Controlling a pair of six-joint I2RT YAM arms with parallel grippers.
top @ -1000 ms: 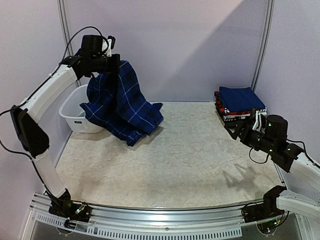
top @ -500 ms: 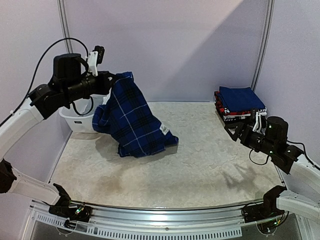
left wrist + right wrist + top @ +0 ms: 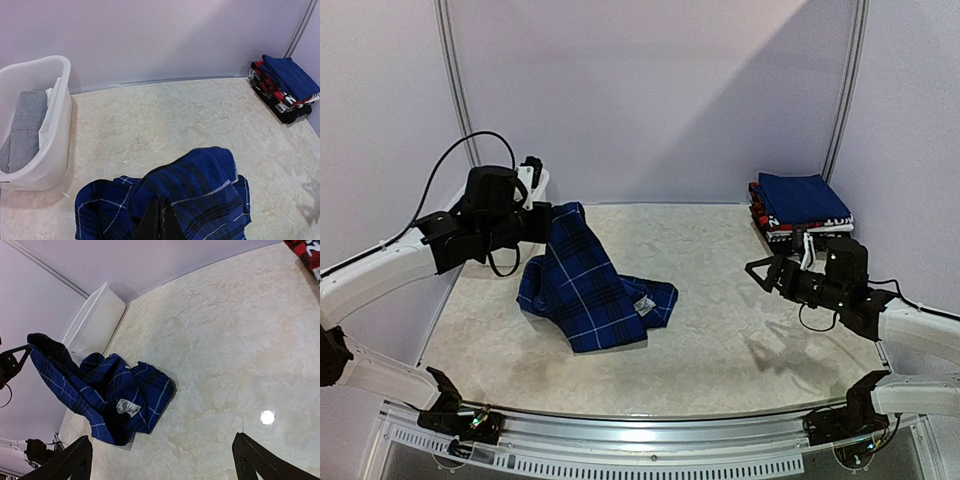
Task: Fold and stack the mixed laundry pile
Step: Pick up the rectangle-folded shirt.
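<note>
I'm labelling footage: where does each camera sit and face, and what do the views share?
Top external: above and behind the bases, facing the back wall over the table; both arms show, left gripper shut on the plaid shirt, right gripper open.
Left wrist: on the left arm, looking down over its closed fingers at the shirt; basket left, folded stack far right.
Right wrist: on the right arm, facing across the table toward the basket; its spread fingers frame the bottom corners.
Shared: all see the plaid shirt.
</note>
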